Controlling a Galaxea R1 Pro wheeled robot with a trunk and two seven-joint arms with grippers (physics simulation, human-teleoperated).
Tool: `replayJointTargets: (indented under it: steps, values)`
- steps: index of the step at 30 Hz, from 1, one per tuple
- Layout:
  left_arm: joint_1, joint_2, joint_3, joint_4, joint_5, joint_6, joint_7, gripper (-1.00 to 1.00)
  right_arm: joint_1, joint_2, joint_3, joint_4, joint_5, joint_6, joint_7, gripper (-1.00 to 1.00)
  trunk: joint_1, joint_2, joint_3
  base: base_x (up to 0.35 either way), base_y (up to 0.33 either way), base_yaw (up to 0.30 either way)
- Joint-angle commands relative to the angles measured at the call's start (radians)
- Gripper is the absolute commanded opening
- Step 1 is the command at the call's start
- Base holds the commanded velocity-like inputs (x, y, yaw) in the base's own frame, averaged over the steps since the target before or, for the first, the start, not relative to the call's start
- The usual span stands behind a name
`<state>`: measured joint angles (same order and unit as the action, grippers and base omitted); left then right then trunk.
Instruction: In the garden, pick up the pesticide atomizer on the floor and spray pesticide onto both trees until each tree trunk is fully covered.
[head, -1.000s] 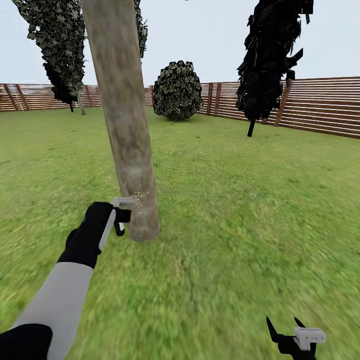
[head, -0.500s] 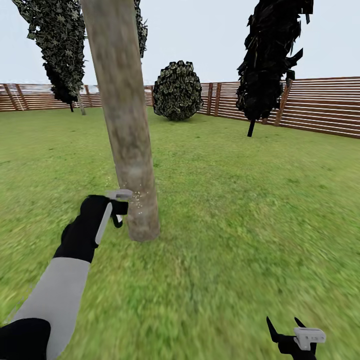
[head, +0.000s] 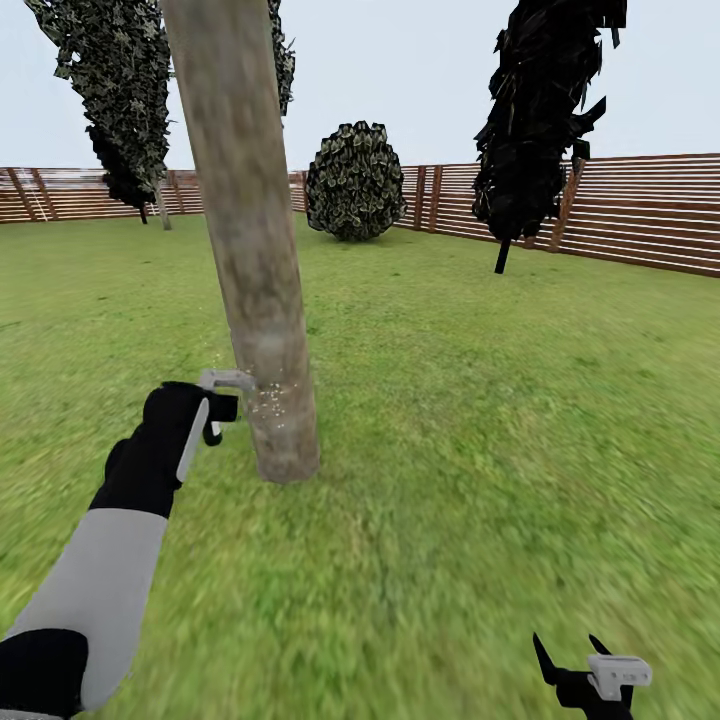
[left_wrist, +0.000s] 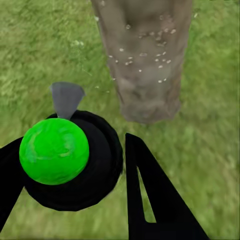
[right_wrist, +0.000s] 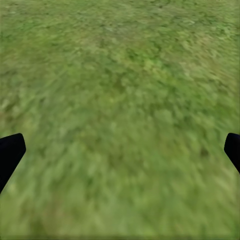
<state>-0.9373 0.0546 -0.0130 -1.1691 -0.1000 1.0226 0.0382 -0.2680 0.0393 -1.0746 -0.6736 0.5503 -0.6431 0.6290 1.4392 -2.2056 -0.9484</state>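
Mottled grey-brown bark is rising up the tree trunk (head: 255, 270), and no brand, label or writing is showing anywhere on it or on the tool. The left gripper (head: 205, 405) is pinching the pesticide atomizer (head: 222, 392), whose pale grey head is pointing at the trunk from just beside it, low down near the base. Pale droplets (head: 268, 403) are speckling the bark at the nozzle's height.

The left wrist view is giving what the head view is hiding: the atomizer's bright green round body (left_wrist: 54, 150) is sitting in a black collar between the two black fingers (left_wrist: 150, 200), with a grey nozzle tip (left_wrist: 66, 98) aimed toward the trunk's foot, where white specks (left_wrist: 145, 55) are dotting the bark.

The right gripper (head: 585, 665) is hanging low at the lawn's (head: 480, 420) near right corner, well apart from the trunk, its fingers spread wide over blurred grass with nothing between them.

The head view alone is taking in the surroundings: a second tree (head: 120, 100) toward the far left corner, a round bush (head: 354, 182) and a dark conifer-like plant (head: 540, 120) standing along the brown slat fence (head: 640, 210).
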Motion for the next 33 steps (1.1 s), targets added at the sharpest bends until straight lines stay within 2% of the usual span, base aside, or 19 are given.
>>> replayJointTargets:
  steps: [1, 3, 7, 9, 13, 15, 17, 20, 23, 27, 30, 33]
  values:
    - [0.000, -0.004, -0.004, -0.001, -0.006, 0.005, -0.001, -1.00, -0.002, 0.001, -0.008, -0.001, 0.007, -0.004, 0.008, 1.00, 0.000, 0.000, -0.001, 0.000, 0.000, 0.000]
    - [0.000, -0.021, -0.007, -0.004, -0.004, 0.004, -0.001, -1.00, -0.001, 0.001, -0.008, -0.001, 0.007, -0.004, 0.008, 1.00, 0.000, 0.000, -0.001, 0.000, 0.000, 0.000]
    - [-0.011, -0.113, -0.012, -0.013, -0.007, 0.004, 0.002, -1.00, -0.002, 0.001, -0.008, -0.001, 0.007, -0.004, 0.008, 1.00, 0.000, 0.000, -0.001, 0.000, 0.000, 0.000]
    - [-0.021, -0.132, -0.011, -0.013, -0.014, 0.004, 0.003, -1.00, -0.002, 0.001, -0.008, -0.001, 0.007, -0.004, 0.008, 1.00, 0.000, 0.000, -0.001, 0.000, 0.000, 0.000]
    - [-0.040, -0.146, -0.010, -0.011, -0.033, 0.004, 0.003, -1.00, -0.002, 0.001, -0.008, -0.001, 0.007, -0.004, 0.008, 1.00, 0.000, 0.000, -0.001, 0.000, 0.000, 0.000]
    - [-0.041, -0.172, -0.030, -0.001, -0.034, 0.004, 0.003, -1.00, -0.001, 0.001, -0.008, -0.001, 0.007, -0.004, 0.008, 1.00, 0.000, 0.000, -0.001, 0.000, 0.000, 0.000]
    - [-0.043, -0.184, -0.036, 0.001, -0.034, 0.004, 0.004, -1.00, -0.001, 0.001, -0.008, -0.001, 0.007, -0.004, 0.008, 1.00, 0.000, 0.000, -0.001, 0.000, 0.000, 0.000]
    - [-0.043, -0.187, -0.039, 0.002, -0.035, 0.004, 0.005, -1.00, -0.002, 0.001, -0.008, -0.002, 0.007, -0.004, 0.008, 1.00, 0.000, 0.000, -0.001, 0.000, 0.000, 0.000]
    - [-0.043, -0.177, -0.035, -0.003, -0.036, 0.004, 0.005, -1.00, -0.002, 0.001, -0.008, -0.001, 0.007, -0.004, 0.008, 1.00, 0.000, 0.000, -0.001, 0.000, 0.000, 0.000]
    - [-0.043, -0.142, -0.020, -0.011, -0.037, 0.004, 0.005, -1.00, -0.002, 0.001, -0.008, -0.002, 0.007, -0.004, 0.008, 1.00, 0.000, 0.000, -0.001, 0.000, 0.000, 0.000]
    - [-0.043, -0.099, -0.003, -0.012, -0.037, 0.004, 0.005, -1.00, -0.001, 0.001, -0.008, -0.002, 0.007, -0.004, 0.008, 1.00, 0.000, 0.000, -0.001, 0.000, 0.000, 0.000]
    - [-0.036, -0.090, 0.013, -0.012, -0.037, 0.004, 0.005, -1.00, -0.002, 0.001, -0.008, -0.001, 0.007, -0.004, 0.008, 1.00, 0.000, 0.000, -0.001, 0.000, 0.000, 0.000]
